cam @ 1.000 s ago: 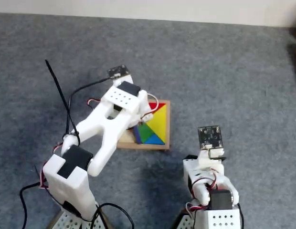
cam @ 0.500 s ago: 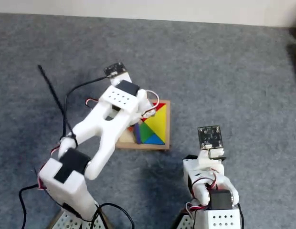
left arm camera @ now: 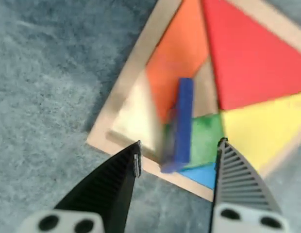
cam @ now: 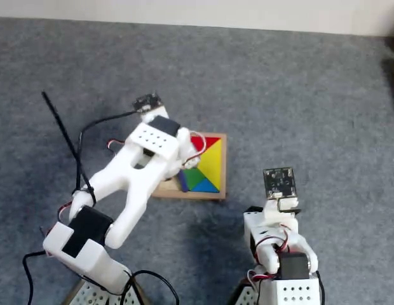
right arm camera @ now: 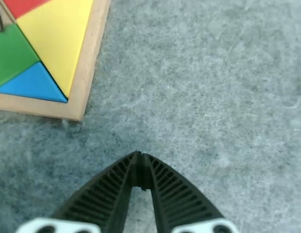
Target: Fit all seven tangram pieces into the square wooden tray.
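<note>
The square wooden tray lies on the grey carpet, holding red, orange, yellow, green and light blue pieces. A dark blue piece stands on its edge between the orange and green ones, beside a bare wooden corner. My left gripper hangs open above that piece, one finger on each side, not touching it. In the high view the left arm covers the tray's left part. My right gripper is shut over the carpet, near the tray's corner.
Grey carpet surrounds the tray on all sides. The right arm sits folded at the front right. A black cable loops out to the left of the left arm. A pale wall strip runs along the far edge.
The left arm has swung a little to the left and its wrist has shifted with it, uncovering more of the tray. The dark blue piece stays on its edge. The right arm is still.
</note>
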